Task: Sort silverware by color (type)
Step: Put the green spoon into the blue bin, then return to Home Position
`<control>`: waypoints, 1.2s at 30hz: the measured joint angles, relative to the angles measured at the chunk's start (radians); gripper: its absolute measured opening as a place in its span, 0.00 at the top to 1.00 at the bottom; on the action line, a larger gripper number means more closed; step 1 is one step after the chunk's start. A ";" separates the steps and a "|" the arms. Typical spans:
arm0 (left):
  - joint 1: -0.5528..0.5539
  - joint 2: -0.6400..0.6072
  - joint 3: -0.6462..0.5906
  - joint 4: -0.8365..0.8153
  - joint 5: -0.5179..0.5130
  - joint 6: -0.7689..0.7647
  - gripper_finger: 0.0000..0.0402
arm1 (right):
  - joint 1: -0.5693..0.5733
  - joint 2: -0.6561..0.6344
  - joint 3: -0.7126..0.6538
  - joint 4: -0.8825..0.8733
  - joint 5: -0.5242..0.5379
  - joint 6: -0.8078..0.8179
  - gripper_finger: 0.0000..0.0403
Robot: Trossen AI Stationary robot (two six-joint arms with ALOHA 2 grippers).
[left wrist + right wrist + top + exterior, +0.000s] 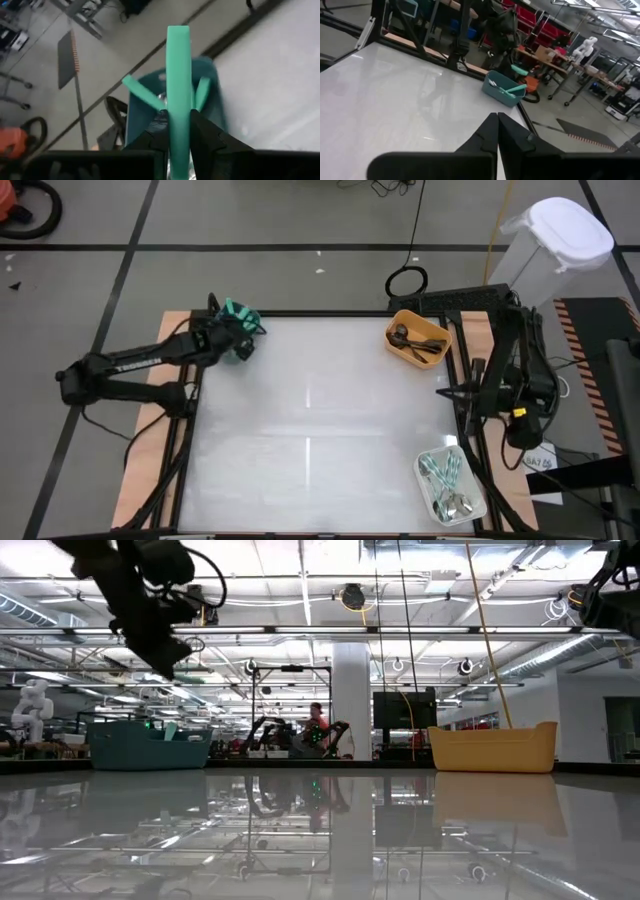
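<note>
Left gripper (179, 145) closed on one teal-green plastic-handled utensil (178, 85), handle gripped between my two dark fingers (205, 140) and sticking straight out past them; working end hidden. I hang directly above the teal plastic bin (240, 330) at the far left corner of the white counter (310, 410); in the left wrist view the bin sits just beyond the handle with at least two more teal handles leaning in it. Dark utensils (415, 340) lie in the orange bin (400, 352) at the far right; shiny silver and pale-handled pieces (448, 480) fill the clear tray (424, 480) at the near right. Open counter carries no loose silverware that I can see. Right gripper (497, 131) waits at the right edge, fingers pressed together, holding nothing. Judgement: step in hand is the drop of what looks like the last teal piece, task nearly done. Next move calls for lowering over the bin's mouth and spreading the fingers so the handle falls inside, not across the rim
</note>
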 joint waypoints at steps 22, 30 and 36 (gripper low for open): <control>0.378 0.182 -0.119 0.267 0.397 0.301 0.84 | 0.000 -0.027 0.000 -0.018 -0.031 -0.047 1.00; 0.378 0.241 -0.118 0.264 0.391 0.224 0.73 | 0.000 -0.029 0.000 -0.026 -0.034 -0.041 1.00; 0.348 0.187 -0.117 0.253 0.363 0.141 0.55 | 0.000 -0.047 0.000 -0.102 -0.034 0.057 1.00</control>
